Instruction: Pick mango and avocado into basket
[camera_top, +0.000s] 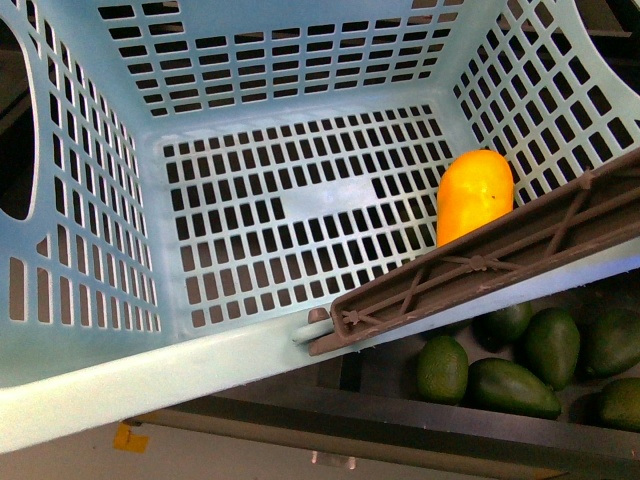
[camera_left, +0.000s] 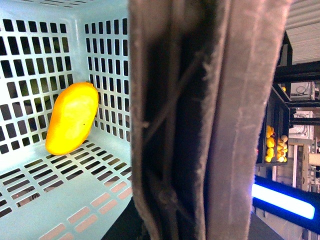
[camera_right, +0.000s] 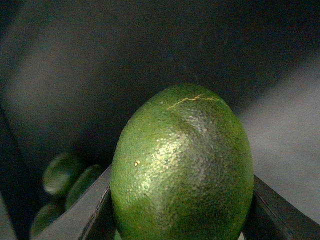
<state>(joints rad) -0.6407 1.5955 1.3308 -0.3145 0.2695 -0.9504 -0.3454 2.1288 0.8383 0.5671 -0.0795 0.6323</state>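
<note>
Dark shelving and a dim bin of avocados (camera_top: 520, 365) sit below and beyond the basket (camera_top: 90, 300), which fills most of the front view. Mango (camera_top: 474, 196) already lies inside the basket, at the right side of the slotted floor, leaning against the wall; the left wrist view shows the same fruit resting against the slotted side. Brown handle (camera_top: 480, 265) lies folded along the near right rim, and it fills the left wrist view very close to the camera; left claw itself is not visible, so its state cannot be told. Right wrist view: one avocado (camera_right: 182, 170) sits upright between the two dark fingers (camera_right: 92, 210) of the right claw, fingers touching both flanks, so the claw appears closed on it. More avocados show blurred behind it. Judgement: half the task is done; the avocado has yet to reach the basket. Avocado looks firm, moderately heavy, with pebbled skin giving fair friction; holding across the widest middle seems safest, squeezing lightly to avoid bruising.
</note>
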